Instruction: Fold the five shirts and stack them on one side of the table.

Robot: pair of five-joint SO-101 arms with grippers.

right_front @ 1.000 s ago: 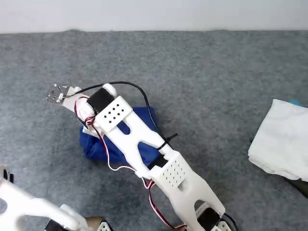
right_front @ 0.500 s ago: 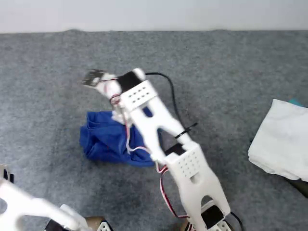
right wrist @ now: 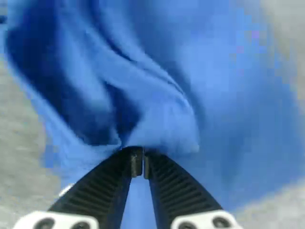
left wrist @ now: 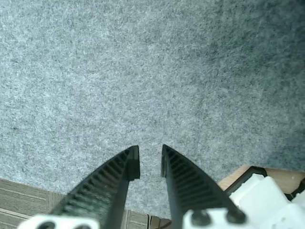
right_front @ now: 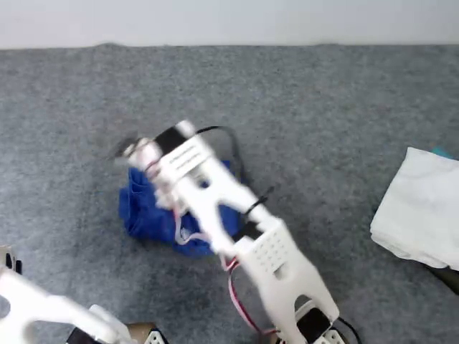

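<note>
A crumpled blue shirt [right_front: 143,211] lies on the grey carpeted table [right_front: 323,107], left of centre. The right arm stretches from the front edge across it, with my right gripper [right_front: 133,150] at the shirt's middle. In the right wrist view the blue shirt [right wrist: 157,95] spreads in folds that gather at my right gripper [right wrist: 138,163], whose fingers are shut on the cloth. My left gripper [left wrist: 150,162] hovers over bare carpet near the table's front edge, fingers a little apart with nothing between them. The left arm [right_front: 43,308] sits at the front left corner.
A pile of folded white shirts [right_front: 419,215] lies at the right edge, with a teal corner [right_front: 443,152] showing beneath it. A wooden strip [left wrist: 28,200] runs along the table's front edge.
My right gripper swung from the shirt's left side toward the back of the table, then came back down onto the shirt's middle. The left arm stayed still.
</note>
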